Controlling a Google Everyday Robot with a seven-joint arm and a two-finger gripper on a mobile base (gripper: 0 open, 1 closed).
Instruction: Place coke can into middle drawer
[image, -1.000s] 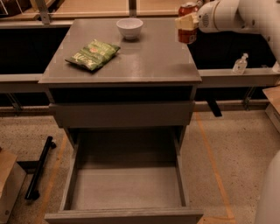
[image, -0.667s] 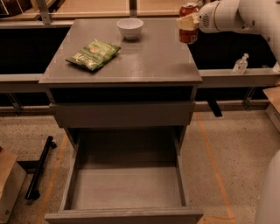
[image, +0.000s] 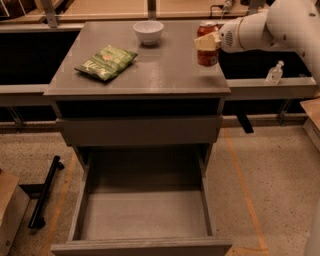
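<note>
The gripper (image: 206, 42), pale and blocky at the end of a smooth, rounded white arm (image: 272, 25), is reaching in from the right and pinching its fingers round the middle of the can (image: 208, 58). The can is a glossy red cylinder with a silver top, standing upright over the right rear part of the cabinet top (image: 165, 75). Whether its base is touching that surface I cannot tell. The drawer (image: 145, 215) is standing pulled out low in front, a matte grey rectangular tray with a flat floor and low walls. Above it the upper front (image: 139, 131) is sitting shut, flat and handleless.

Compared with a second ago, the can and gripper are sitting lower and slightly further left, closer to the top. The bowl, the bag and the drawer are lying where they were.

A round white bowl (image: 148, 32) is resting at the rear of the top, and a crinkled green bag (image: 106, 62) is lying flat on the left side (well apart from the can). A small clear bottle (image: 274, 73) is standing on the grey ledge (image: 260, 89) at right. The floor (image: 270, 190) is showing as speckled beige crossed by orange lines, with a black bar (image: 45, 192) lying on it at left beside a brown box (image: 7, 212).
</note>
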